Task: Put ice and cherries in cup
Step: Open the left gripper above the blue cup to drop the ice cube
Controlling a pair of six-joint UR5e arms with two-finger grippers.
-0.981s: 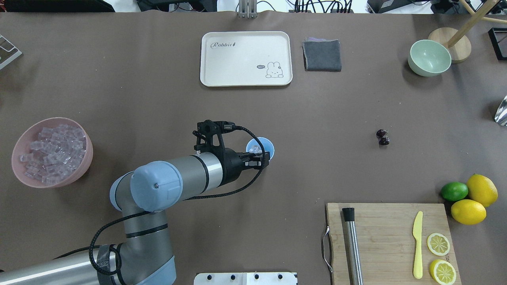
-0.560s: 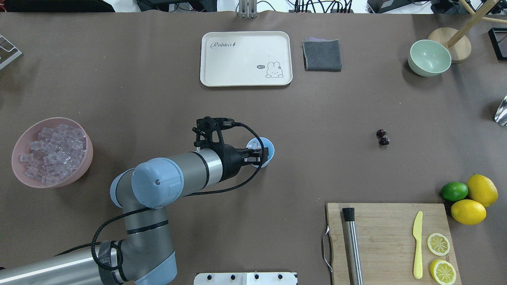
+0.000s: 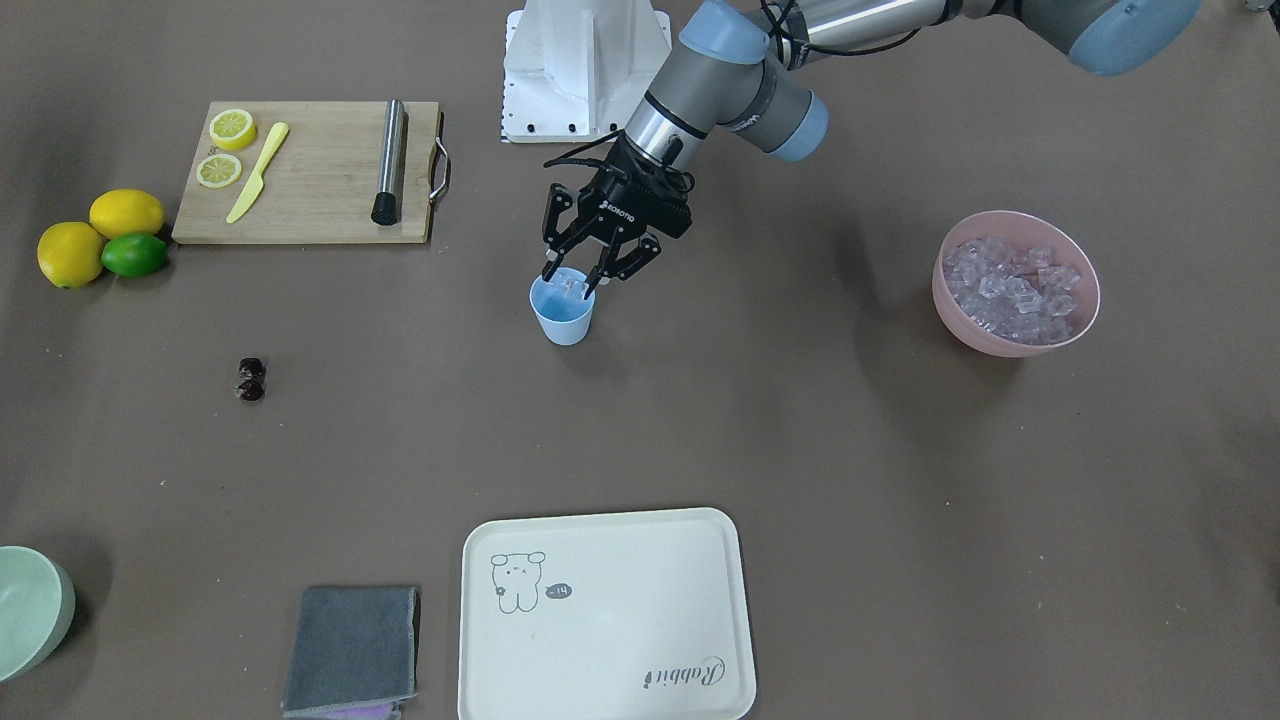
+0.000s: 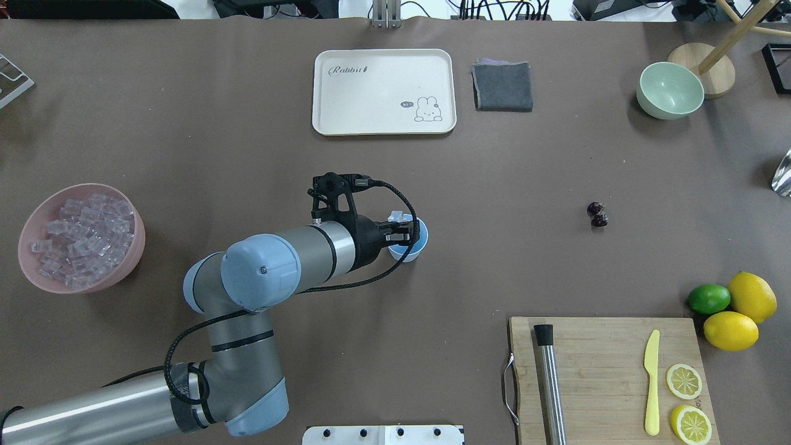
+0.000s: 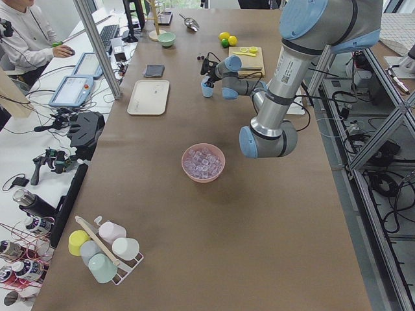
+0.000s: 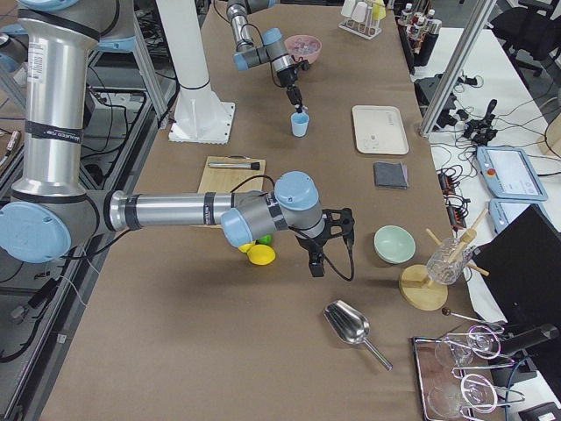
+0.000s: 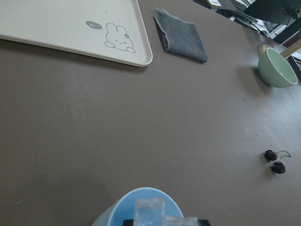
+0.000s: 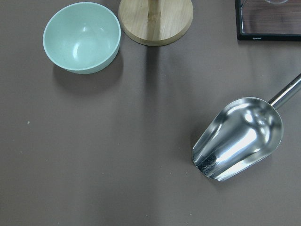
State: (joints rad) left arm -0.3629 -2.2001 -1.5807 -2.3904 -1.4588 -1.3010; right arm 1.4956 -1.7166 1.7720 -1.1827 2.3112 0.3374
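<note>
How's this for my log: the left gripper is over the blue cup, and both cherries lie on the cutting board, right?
Not quite: the overhead view shows both cherries on the bare table, not the cutting board. The left gripper is over the blue cup.

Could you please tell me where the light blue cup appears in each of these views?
Front-facing: cup just above centre.
Overhead: near centre.
Exterior left: far up the table, upper middle.
Exterior right: far, top middle.
Left wrist: bottom edge, cut off.
Right wrist: not in it.
Shared landmark: pale green bowl, seen in all six.
</note>
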